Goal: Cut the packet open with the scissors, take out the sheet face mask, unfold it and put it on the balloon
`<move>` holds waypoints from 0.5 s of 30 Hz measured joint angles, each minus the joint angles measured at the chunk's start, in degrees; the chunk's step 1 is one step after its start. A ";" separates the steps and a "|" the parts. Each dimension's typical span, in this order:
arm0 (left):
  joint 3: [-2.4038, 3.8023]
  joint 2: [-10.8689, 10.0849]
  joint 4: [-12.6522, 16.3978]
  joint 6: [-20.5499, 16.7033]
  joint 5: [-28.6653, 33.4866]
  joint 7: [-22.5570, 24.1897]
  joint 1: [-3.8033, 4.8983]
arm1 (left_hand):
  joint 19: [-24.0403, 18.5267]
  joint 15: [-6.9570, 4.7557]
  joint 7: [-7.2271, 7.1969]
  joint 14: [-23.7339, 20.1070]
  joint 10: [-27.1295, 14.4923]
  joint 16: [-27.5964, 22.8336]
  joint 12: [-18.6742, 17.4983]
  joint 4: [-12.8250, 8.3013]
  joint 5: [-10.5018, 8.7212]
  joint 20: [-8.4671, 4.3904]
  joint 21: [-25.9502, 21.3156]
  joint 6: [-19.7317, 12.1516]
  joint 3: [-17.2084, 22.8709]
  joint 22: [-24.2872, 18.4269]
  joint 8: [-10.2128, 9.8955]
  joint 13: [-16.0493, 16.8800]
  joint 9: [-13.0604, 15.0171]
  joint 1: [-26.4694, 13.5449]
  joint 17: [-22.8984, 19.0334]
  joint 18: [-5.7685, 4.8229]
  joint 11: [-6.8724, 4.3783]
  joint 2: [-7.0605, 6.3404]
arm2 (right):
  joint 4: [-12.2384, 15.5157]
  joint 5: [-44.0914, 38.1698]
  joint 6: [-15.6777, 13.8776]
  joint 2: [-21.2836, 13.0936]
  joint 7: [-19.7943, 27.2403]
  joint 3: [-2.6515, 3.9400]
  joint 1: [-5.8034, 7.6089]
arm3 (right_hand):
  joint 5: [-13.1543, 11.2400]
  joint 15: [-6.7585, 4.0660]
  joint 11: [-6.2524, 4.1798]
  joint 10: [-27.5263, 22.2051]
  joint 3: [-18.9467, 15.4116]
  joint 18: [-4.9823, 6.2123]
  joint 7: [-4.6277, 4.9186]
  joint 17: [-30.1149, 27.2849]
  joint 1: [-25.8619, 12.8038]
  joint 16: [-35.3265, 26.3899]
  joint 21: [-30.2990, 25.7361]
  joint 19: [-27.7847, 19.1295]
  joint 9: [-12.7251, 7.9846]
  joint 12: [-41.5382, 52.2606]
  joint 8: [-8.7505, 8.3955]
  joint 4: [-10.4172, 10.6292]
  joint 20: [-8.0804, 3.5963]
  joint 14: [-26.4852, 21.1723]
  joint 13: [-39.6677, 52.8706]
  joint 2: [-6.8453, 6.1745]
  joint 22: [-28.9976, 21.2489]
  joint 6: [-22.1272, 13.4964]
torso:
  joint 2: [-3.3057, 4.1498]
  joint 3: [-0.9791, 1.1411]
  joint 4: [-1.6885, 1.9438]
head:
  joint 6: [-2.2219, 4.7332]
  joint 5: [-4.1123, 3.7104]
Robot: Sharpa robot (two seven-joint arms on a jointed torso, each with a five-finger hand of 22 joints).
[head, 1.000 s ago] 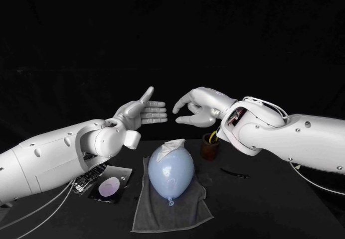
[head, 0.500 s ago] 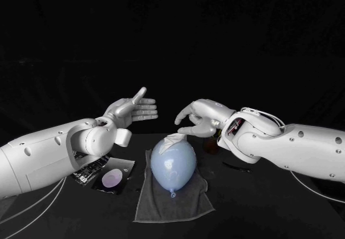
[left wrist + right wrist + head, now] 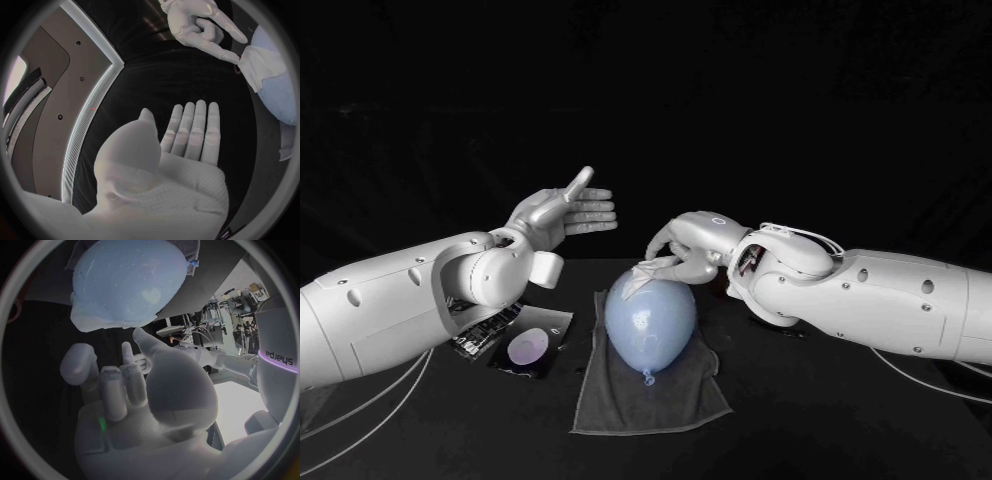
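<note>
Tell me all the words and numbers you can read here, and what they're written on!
"sharpa": on the white robot body in the right wrist view, where it appears upside down.
The packet on the table has a pale oval picture, but any print on it is too small to read.
Nothing else carries readable words, numbers or signs.

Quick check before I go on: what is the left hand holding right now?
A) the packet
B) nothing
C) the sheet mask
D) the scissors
B: the left hand is raised with straight fingers and a bare palm, while the packet lies on the table and the sheet mask sits on the far end of the balloon.
</note>
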 measured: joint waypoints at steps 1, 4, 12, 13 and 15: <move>0.00 0.01 0.02 0.02 0.00 0.06 -0.02 | 0.00 0.00 0.00 0.00 0.00 0.00 0.00 0.00 0.00 0.00 0.00 0.00 0.00 0.00 0.00 0.00 0.00 0.00 0.00 0.00 0.00 0.00 | -0.19 -0.25 0.23 0.22 -0.06 0.00 -0.11 | 0.00 0.00 0.00 0.00 0.00 0.00 0.03 0.00 0.00 -0.02 0.00 0.00 -0.03 0.00 0.00 0.00 0.00 0.00 0.00 0.00 -0.01 -0.03 | -0.01 0.01 -0.01 | -0.08 0.04; 0.00 0.02 0.06 0.07 0.00 0.17 -0.03 | 0.00 0.00 0.00 0.00 0.00 0.00 0.00 0.00 0.00 0.00 0.00 0.00 0.00 0.00 0.00 0.00 0.00 0.19 0.00 0.00 0.00 0.19 | -0.47 -0.70 0.86 0.57 -0.16 -0.01 -0.22 | 0.00 0.00 -0.03 -0.03 -0.08 -0.01 0.19 0.00 -0.10 -0.03 0.00 0.00 -0.09 -0.01 0.00 0.08 0.00 0.00 0.01 -0.10 -0.02 -0.21 | -0.01 0.01 -0.01 | -0.24 0.14; -0.01 0.03 -0.07 0.07 -0.01 0.24 -0.06 | 0.00 0.00 0.00 0.00 -0.01 0.00 0.00 0.00 0.00 0.00 0.00 0.00 0.00 0.00 0.00 0.00 0.00 0.23 -0.01 0.00 0.00 0.24 | -0.56 -1.21 2.52 1.04 -0.19 -0.04 -0.43 | 0.00 0.00 0.13 0.13 -0.24 -0.02 0.17 -0.02 -0.30 0.01 0.00 0.00 -0.19 -0.02 -0.21 0.24 0.00 0.00 0.01 -0.30 0.00 -0.24 | -0.06 0.02 -0.03 | -0.69 0.34; -0.01 0.03 -0.08 0.07 -0.01 0.24 -0.06 | 0.00 0.00 0.00 0.00 -0.01 0.00 0.00 0.00 0.00 0.00 0.00 0.00 0.00 0.01 0.00 0.00 0.00 0.24 -0.01 -0.01 0.01 0.24 | -0.67 -1.22 2.72 1.15 -0.19 -0.04 -0.45 | 0.00 0.00 0.13 0.13 -0.24 -0.02 0.14 -0.03 -0.30 0.09 -0.01 0.00 -0.23 -0.02 -0.21 0.24 0.00 0.00 0.00 -0.30 0.00 -0.27 | -0.07 0.02 -0.03 | -0.73 0.34; -0.01 0.04 -0.09 0.07 -0.01 0.24 -0.06 | 0.00 0.00 0.00 0.00 -0.01 0.00 0.00 0.00 0.00 0.00 -0.01 0.00 0.00 0.00 0.00 0.00 0.00 0.23 -0.01 0.00 0.00 0.24 | -0.90 -1.23 3.15 1.39 -0.19 -0.06 -0.50 | 0.00 0.00 0.13 0.13 -0.24 -0.03 0.11 -0.04 -0.30 0.09 -0.01 0.00 -0.23 -0.02 -0.21 0.24 0.00 0.00 0.00 -0.30 0.01 -0.30 | -0.07 0.02 -0.03 | -0.78 0.34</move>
